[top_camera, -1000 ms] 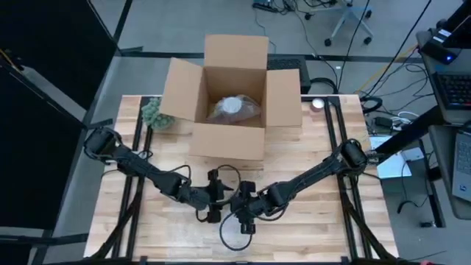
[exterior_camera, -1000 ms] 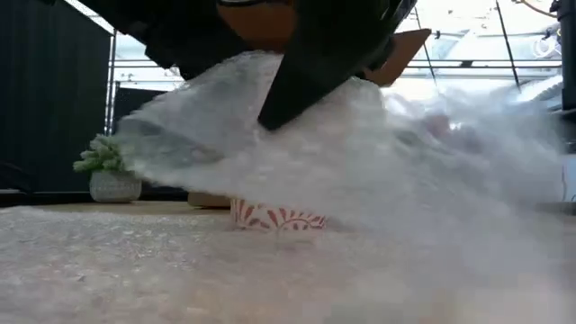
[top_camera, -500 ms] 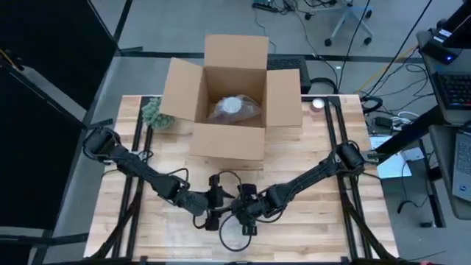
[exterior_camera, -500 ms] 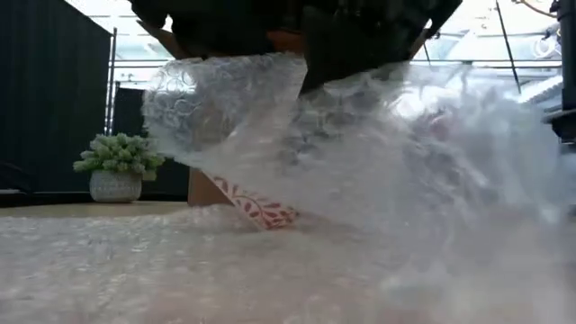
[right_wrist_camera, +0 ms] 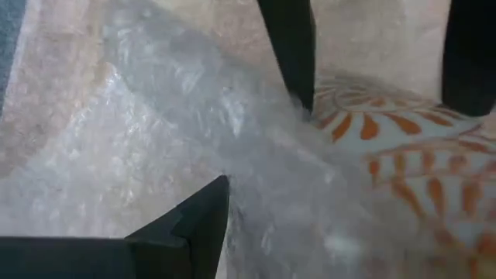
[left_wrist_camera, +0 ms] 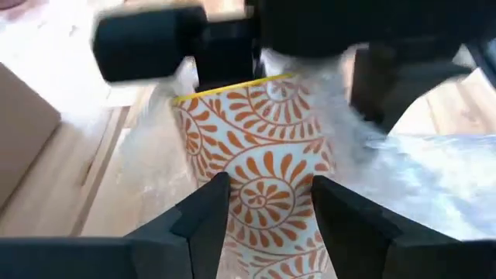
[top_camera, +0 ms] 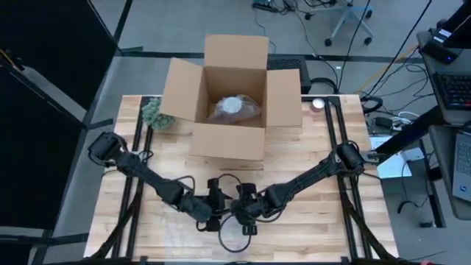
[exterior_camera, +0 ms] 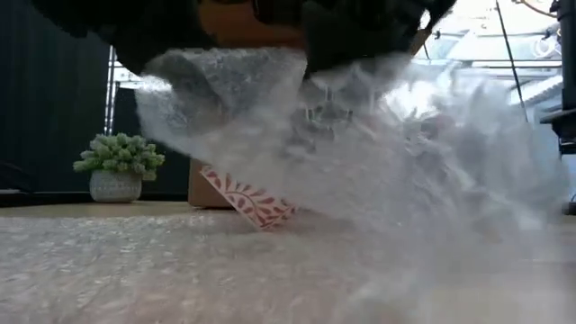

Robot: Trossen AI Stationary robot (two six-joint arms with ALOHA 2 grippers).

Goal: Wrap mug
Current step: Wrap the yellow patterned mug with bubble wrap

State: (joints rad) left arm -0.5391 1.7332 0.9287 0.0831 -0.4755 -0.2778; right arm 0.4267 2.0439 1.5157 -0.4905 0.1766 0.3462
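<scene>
- High view: both arms meet at the near middle of the counter [top_camera: 132, 221]; left claw [top_camera: 213, 215] and right claw [top_camera: 246, 213] sit just beside each other over the mug.
- Left wrist view: left claw partly open, fingers [left_wrist_camera: 203, 209] either side of the mug [left_wrist_camera: 260, 167]; contact not clear, so looks like steadying rather than a firm grip.
- Right wrist view: right claw [right_wrist_camera: 263, 155] spread wide, bubble wrap [right_wrist_camera: 194, 147] between its fingers, mug partly covered beside it. Can't confirm it's pinching anything.
- Low view: mug [exterior_camera: 247, 202] tilted on the counter, wrap [exterior_camera: 378, 153] draped over it like a tent.
- Step, my read: mid-wrap, sheet going over the mug. Next needs the loose edge pulled round and tucked while the other claw stops it rolling.
- Materials: mug is glossy ceramic, cylindrical, orange swirl pattern, yellow rim line. Wrap is translucent, crinkly, floppy, likely to slip.
- Open cardboard box [top_camera: 232, 96] at the far side.
</scene>
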